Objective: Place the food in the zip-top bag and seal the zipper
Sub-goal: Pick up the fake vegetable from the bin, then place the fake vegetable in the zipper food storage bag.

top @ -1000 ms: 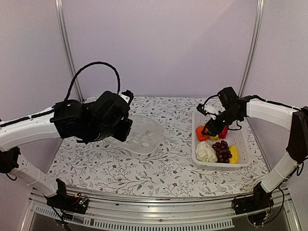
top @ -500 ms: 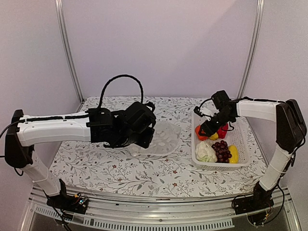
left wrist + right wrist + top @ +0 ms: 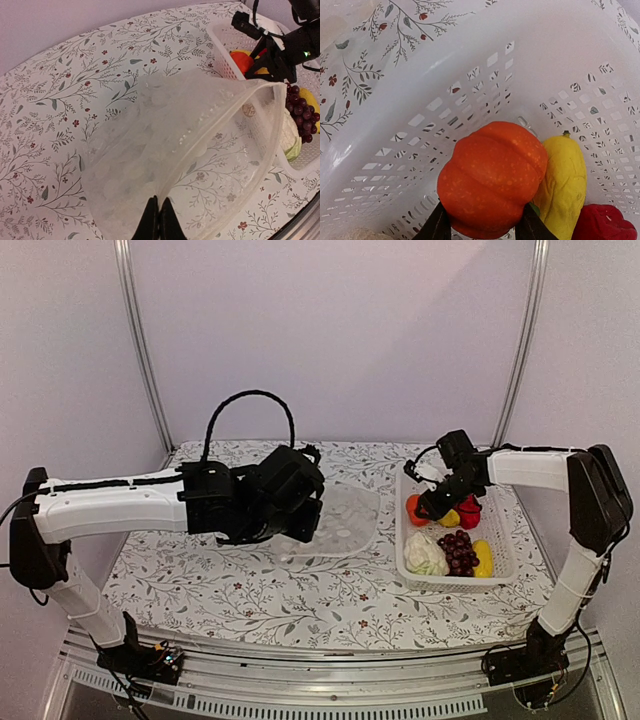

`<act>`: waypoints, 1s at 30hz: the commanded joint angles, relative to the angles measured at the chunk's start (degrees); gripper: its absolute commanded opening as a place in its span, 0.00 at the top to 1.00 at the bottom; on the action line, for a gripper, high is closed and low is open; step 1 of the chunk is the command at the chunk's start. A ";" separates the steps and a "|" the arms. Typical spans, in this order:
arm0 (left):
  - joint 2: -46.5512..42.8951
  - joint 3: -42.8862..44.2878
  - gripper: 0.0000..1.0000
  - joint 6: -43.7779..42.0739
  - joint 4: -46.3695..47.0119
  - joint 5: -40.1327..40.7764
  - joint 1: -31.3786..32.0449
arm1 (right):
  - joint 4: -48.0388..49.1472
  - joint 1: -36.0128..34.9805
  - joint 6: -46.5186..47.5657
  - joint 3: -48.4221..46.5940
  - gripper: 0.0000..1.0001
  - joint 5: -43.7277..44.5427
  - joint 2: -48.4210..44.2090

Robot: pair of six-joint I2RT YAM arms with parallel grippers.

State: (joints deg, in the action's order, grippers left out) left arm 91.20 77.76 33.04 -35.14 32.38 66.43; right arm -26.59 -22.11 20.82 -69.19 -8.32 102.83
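One zip-top bag [image 3: 200, 145] pinched in closed left gripper [image 3: 158, 220] beside one basket [image 3: 470, 75] | in basket: one pumpkin [image 3: 492, 175] clamped by right gripper [image 3: 484, 224], two yellow pieces [image 3: 450, 519], one pepper [image 3: 468, 513], one grape bunch [image 3: 460, 552], one cauliflower [image 3: 427, 556].

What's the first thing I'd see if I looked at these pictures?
Probably the bright orange pumpkin, pinched between the fingers of the right gripper inside the white basket on the right side of the table. Next comes the big clear zip-top bag in the middle, gripped at one edge by the left gripper, its mouth gaping toward the front edge of the table.
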 commanded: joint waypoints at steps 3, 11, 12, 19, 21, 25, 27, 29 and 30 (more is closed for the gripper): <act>-0.69 1.70 1.00 0.49 0.31 -0.18 -1.05 | -0.82 -0.22 1.31 3.83 0.66 3.46 -9.65; -0.88 2.07 1.00 0.40 1.45 -2.20 -2.65 | -8.48 -0.51 4.75 0.74 0.67 -12.12 -24.15; -0.93 2.13 1.00 0.29 1.73 -2.42 -2.79 | -9.60 -0.83 4.97 -0.13 0.68 -14.85 -25.06; -1.00 2.08 1.00 0.05 3.01 -3.88 -3.72 | -15.28 -8.86 7.95 -5.08 0.67 -27.46 -30.82; -0.88 1.83 1.00 0.25 3.61 -4.26 -3.85 | -16.81 -12.15 9.04 -6.77 0.67 -28.55 -30.34; -0.76 1.92 1.00 0.37 4.77 -5.28 -3.89 | -17.25 -16.87 9.67 -8.91 0.67 -27.92 -28.20; -0.87 2.06 1.00 -0.04 5.40 -5.67 -3.93 | -16.89 -18.02 9.77 -9.55 0.67 -27.19 -26.75; -1.27 2.20 1.00 -0.80 5.96 -6.08 -3.92 | -16.59 -18.66 10.08 -10.18 0.67 -26.94 -24.80; -1.45 2.30 1.00 -1.00 6.02 -6.07 -3.89 | -16.26 -18.86 10.27 -10.25 0.67 -26.76 -24.26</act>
State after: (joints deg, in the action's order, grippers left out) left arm 91.20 78.72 32.99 -31.22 27.46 63.35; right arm -41.65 -40.07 29.85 -78.06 -34.87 75.31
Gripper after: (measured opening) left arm 0.005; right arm 0.373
